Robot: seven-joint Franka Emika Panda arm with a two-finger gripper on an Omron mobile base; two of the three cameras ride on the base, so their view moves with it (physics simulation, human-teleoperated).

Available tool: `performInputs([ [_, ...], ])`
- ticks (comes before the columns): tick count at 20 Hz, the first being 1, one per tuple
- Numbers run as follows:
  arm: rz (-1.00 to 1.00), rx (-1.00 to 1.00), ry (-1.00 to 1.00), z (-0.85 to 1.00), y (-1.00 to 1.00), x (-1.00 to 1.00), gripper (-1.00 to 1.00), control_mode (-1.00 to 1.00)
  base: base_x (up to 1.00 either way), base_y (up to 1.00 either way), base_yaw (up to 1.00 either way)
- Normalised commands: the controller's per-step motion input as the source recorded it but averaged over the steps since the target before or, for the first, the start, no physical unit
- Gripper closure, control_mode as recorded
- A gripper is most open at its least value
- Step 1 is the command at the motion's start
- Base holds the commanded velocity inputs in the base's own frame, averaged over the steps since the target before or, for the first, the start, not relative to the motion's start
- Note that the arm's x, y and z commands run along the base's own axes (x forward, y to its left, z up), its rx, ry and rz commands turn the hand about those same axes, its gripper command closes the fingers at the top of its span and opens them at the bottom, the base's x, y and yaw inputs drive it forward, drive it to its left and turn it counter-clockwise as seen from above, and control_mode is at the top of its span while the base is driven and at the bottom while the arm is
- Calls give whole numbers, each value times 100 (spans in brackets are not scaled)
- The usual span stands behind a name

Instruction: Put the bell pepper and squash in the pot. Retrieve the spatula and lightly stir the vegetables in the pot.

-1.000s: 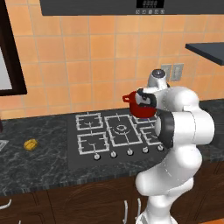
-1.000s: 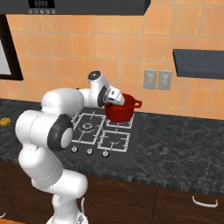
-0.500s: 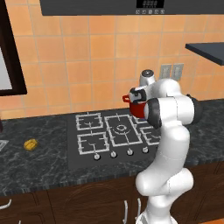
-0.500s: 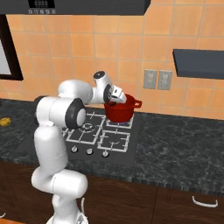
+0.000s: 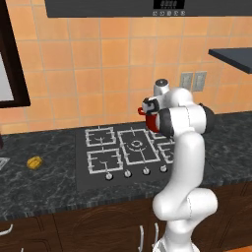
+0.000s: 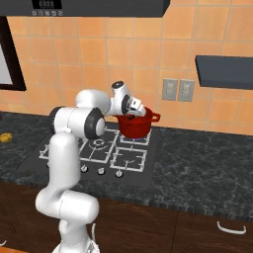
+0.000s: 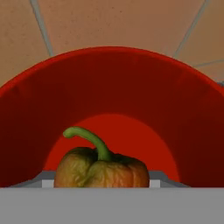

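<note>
Even, diffuse rendered light, moderately bright; no single source evident. Soft sheen on the white arm (image 5: 184, 147), faint mottled gloss on the dark bench (image 6: 197, 168). Shadows weak: none of the arm shows on the hob (image 5: 123, 150). Base views slightly soft, low detail, no edge warping. Ahead of the tool, the pot (image 7: 113, 100) interior is shaded deep red, its rim brighter; the pepper (image 7: 101, 168) looks slightly blurred.
</note>
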Motion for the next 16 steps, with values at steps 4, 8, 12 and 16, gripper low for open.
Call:
performInputs([
  [4,0,0,0,-26,-19,33,100,-100,0,0,0],
  [8,0,0,0,-25,-8,4,100,-100,0,0,0],
  [12,0,0,0,-7,-13,-9,-100,-100,0,0,0],
  [16,0,0,0,5,-11,-13,-100,-100,0,0,0],
])
